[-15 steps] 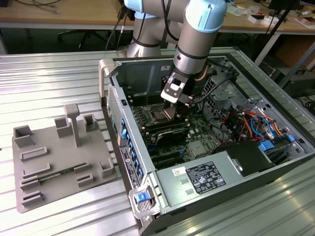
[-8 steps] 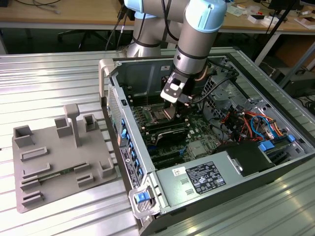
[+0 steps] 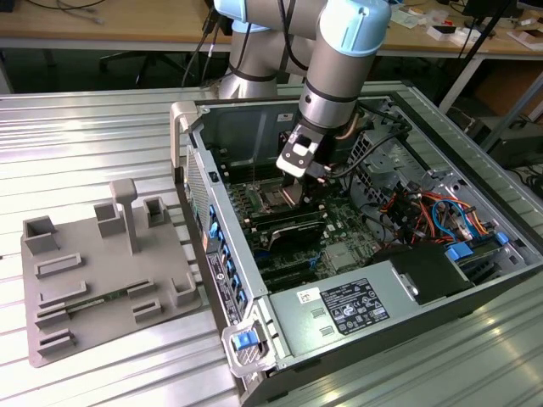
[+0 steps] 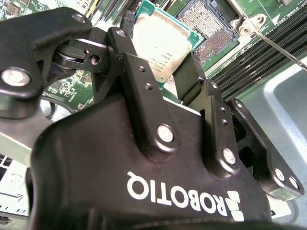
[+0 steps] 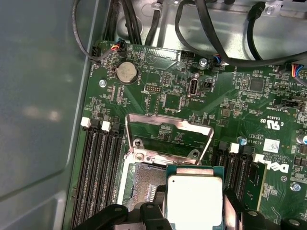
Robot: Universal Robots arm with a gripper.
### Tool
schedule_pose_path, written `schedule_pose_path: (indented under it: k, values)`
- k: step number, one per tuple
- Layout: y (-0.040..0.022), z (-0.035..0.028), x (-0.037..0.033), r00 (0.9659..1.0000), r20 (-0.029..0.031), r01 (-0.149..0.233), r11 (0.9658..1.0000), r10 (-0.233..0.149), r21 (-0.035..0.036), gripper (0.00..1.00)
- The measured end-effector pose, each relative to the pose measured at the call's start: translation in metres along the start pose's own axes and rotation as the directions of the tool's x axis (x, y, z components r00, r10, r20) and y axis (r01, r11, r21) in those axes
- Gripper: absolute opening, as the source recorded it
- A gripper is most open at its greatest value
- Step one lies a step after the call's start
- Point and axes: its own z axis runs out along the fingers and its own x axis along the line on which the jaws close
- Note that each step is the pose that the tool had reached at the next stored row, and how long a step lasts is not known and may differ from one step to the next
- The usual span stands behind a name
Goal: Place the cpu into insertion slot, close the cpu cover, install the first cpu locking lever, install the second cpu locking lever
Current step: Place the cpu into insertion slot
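Hand [image 4: 158, 62] pinches the cpu [image 4: 160, 40] by two opposite edges, a black finger [image 4: 122, 52] pressed against each side, with the silvery metal top facing the camera in both wrist views. In the exterior view the hand [image 3: 293, 182] hangs from the arm inside the open computer case [image 3: 222, 254], which lies on its side on the ribbed metal table [image 3: 85, 127].

In the first wrist view the cpu [image 5: 194, 201] sits in the hand [image 5: 192, 213] over one side of the insertion slot [image 5: 141, 182], covering part of it and leaving a field of bare contact pins open beside it. It is not seated in the slot; whether it touches the rim cannot be told. The cpu cover [image 5: 168, 119] stands swung up and open at the far edge of the slot, the green motherboard [image 5: 168, 72] showing through its square window. Long black memory slots [image 5: 96, 167] flank the socket, and a coin cell [image 5: 126, 72] sits farther up the board.

In the second wrist view the insertion slot [image 4: 206, 21] lies just past the chip, with a thin metal rod [image 4: 283, 48] slanting beside it. On the exterior view's left, a grey parts fixture [image 3: 102, 280] rests on the table, apart from the case.
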Motion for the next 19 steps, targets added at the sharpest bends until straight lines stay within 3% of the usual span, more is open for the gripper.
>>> schedule_pose_path:
  k: [13, 19]
  values:
    - [-0.0008, 0.0002, 0.0004, 0.9992, 0.0005, -0.04, 0.9992, 0.04, 0.0011, 0.55]
    - [-0.0024, -0.0001, 0.0055, 0.9992, 0.0006, -0.041, 0.9992, 0.041, 0.0013, 0.55]
